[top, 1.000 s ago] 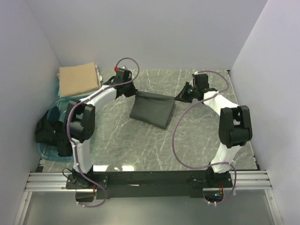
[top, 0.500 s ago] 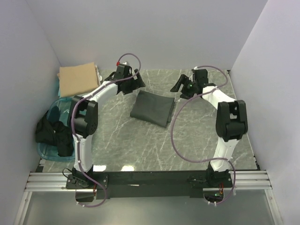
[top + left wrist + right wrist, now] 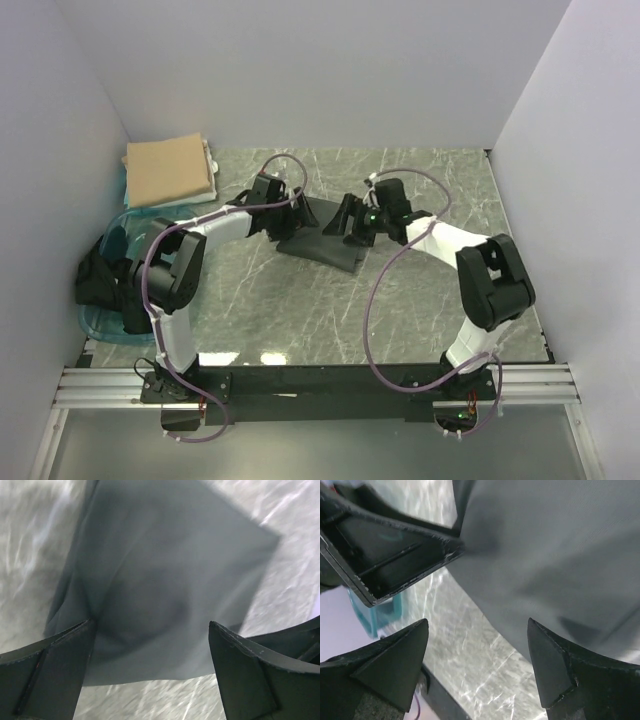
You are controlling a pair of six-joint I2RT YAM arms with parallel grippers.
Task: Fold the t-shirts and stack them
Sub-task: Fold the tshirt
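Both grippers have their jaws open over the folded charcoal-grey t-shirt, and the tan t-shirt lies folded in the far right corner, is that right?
No. The tan t-shirt lies folded in the far left corner, not the right; the top external view shows it. The left gripper and right gripper do have jaws open over the folded charcoal-grey t-shirt.

Folded charcoal t-shirt [image 3: 325,248] flat at centre, folded tan t-shirt [image 3: 168,170] far-left, black t-shirts [image 3: 106,285] heaped left
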